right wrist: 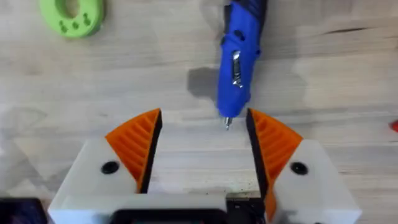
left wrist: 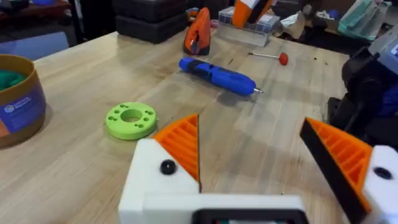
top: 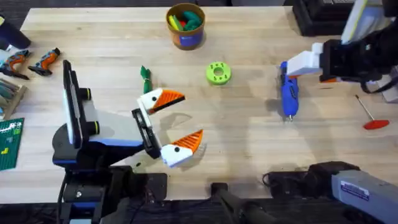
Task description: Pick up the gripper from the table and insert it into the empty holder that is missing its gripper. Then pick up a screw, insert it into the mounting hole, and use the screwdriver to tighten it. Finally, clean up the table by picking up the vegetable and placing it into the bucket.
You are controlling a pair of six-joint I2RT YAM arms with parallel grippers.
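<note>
Right hand (right wrist: 199,146) spread over screwdriver (right wrist: 239,56).

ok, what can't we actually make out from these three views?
- Bucket contents, overhead: rim hides all but green, yellow and red tops.
- Right gripper fingers, overhead: its white mount covers them.
- Vegetable, overhead: too small for detail.
- Bucket label, left wrist view: cut off by the edge.

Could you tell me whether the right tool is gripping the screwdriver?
No, the right tool is open, with the screwdriver lying untouched on the table.
</note>
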